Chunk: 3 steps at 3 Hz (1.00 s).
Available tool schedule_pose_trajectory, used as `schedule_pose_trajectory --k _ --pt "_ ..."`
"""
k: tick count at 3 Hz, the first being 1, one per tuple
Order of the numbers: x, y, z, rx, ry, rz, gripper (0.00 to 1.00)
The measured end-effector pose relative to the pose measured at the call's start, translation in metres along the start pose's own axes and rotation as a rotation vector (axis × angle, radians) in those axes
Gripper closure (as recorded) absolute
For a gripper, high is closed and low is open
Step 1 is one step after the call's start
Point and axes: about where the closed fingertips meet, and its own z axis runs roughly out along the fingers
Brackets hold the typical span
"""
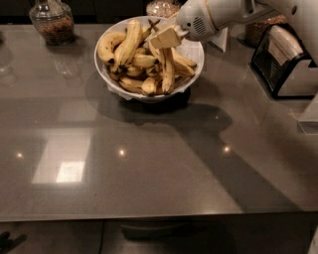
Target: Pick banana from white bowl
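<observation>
A grey, glossy bench fills most of the view, with ceiling lights reflected in its surface. Towards the back stands a wide white bowl heaped with yellow bananas.

A white robot arm reaches in from the upper right. Its beige hand hangs over the right half of the bowl, just above the fruit. The hand is closed; whether it touches any fruit cannot be told.

Right below the hand lies the banana, long and slender, with dark streaks along its edge. It is inside the bowl, on top of the pile, in the right half. Its long axis runs from back to front. The far end sits directly under the hand, and the near end points towards the front rim of the bowl, leaning slightly to the right.

A plumper banana lies slanted across the left half of the pile.

A glass jar with brown contents stands at the back left, well apart from the bowl. A dark box with a pale front stands at the right edge of the bench.
</observation>
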Motion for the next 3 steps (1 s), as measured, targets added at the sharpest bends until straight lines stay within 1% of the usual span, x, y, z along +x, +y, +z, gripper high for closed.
schedule_pose_trajectory --k 3 --pt "-0.0003 0.0059 -0.0115 -0.023 -0.004 0.037 1.0"
